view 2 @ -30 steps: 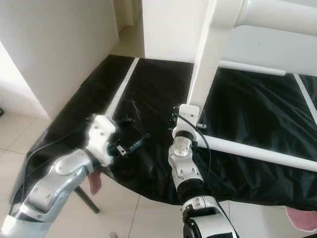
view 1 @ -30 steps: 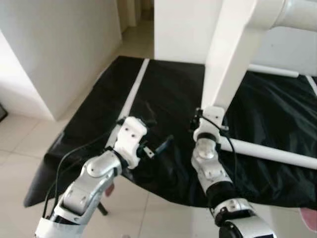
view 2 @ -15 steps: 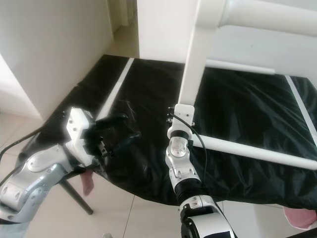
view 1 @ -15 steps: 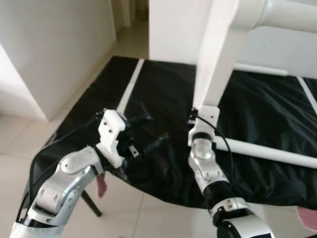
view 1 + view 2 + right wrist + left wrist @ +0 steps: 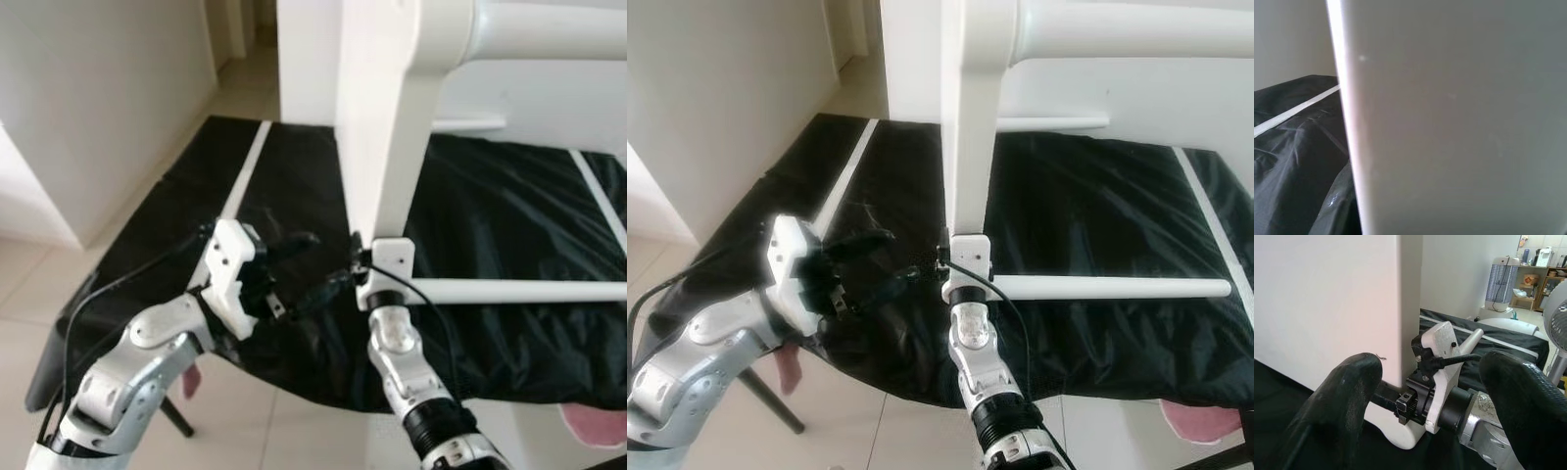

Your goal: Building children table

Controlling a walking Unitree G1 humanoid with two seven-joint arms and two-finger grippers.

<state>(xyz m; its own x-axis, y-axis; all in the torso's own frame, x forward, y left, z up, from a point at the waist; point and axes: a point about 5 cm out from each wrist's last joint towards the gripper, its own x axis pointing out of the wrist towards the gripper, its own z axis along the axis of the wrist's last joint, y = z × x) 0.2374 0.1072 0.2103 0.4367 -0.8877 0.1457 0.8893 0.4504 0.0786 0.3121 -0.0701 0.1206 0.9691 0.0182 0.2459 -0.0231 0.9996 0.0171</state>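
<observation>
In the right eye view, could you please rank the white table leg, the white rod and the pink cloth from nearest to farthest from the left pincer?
From the left pincer:
1. White table leg, just to its right.
2. White rod, extending farther right across the black sheet.
3. Pink cloth, at the far right on the floor.

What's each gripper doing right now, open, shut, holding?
Left gripper: open, holding nothing, beside the white table leg.
Right gripper: at the leg's base; shut, holding it.

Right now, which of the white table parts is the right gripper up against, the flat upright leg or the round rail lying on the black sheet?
The flat upright leg: the right gripper presses against its lower end, while the round rail extends sideways across the black sheet.
</observation>
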